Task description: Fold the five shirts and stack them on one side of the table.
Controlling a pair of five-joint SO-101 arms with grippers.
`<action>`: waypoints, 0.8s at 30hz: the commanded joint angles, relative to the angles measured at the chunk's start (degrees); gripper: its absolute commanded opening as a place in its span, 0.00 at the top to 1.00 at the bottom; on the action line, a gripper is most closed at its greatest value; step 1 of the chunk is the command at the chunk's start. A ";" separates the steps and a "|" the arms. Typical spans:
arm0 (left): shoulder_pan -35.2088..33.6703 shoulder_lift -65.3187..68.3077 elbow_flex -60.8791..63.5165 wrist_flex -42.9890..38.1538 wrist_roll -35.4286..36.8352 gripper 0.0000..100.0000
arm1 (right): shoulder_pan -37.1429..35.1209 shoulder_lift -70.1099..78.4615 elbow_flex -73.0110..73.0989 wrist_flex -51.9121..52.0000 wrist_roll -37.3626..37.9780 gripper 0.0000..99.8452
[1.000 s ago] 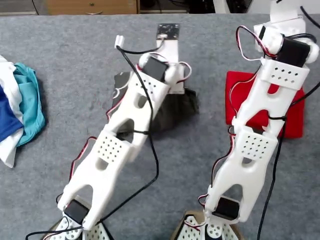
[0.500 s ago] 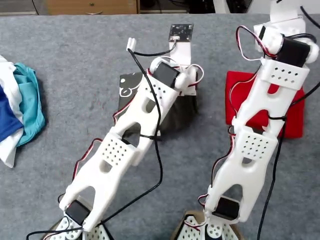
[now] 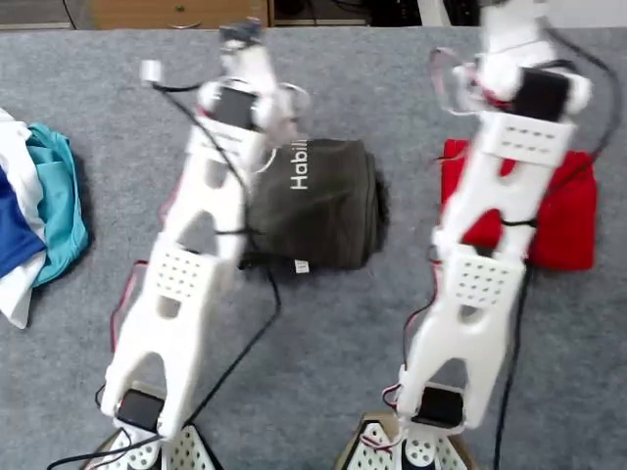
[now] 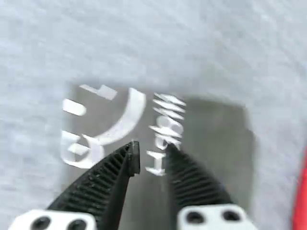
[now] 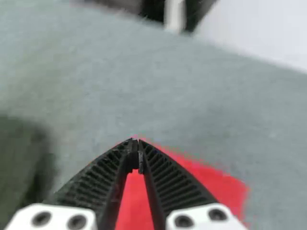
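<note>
While both arms stretch up the frame in the high view, we count five garments on the grey felt-covered table (image 3: 118,127). One is a dark charcoal folded shirt with white print (image 3: 328,206), and one is a bright red folded shirt (image 3: 563,220). The other three sit in a loose heap at the left edge: a white cloth (image 3: 15,289), a teal cloth (image 3: 54,196) and a deep blue cloth (image 3: 12,225).

That charcoal shirt sits just above the middle of the frame, folded into a plump, roughly square bundle. Its white lettering runs along the left side and a small white tag peeks out at the lower edge. The red shirt lies flat at the right, well apart from the charcoal one, a neat rectangle partly covered by an arm.

We have two arms, both white with red and black cables. The left arm (image 3: 191,264) rises from the lower left and leans up along the charcoal shirt's left edge. In its wrist view, the left gripper (image 4: 151,157) hovers over the white print with its black ribbed jaws a narrow gap apart and nothing between them.

The right arm (image 3: 490,245) runs from the bottom centre up across the red shirt. The right gripper (image 5: 138,155) has its jaws pressed together, empty, pointing at the red cloth's edge where it meets the grey felt.
</note>
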 commanded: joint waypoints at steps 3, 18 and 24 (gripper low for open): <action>-8.18 1.80 -0.62 2.46 -2.46 0.98 | -8.04 -12.35 8.04 2.02 3.78 1.00; -5.98 5.85 0.18 -0.97 -5.80 0.98 | -21.14 -51.12 95.16 -17.05 6.07 1.00; -4.92 10.15 -0.26 -5.10 -4.84 0.98 | -22.55 -51.21 106.15 -23.82 6.33 1.00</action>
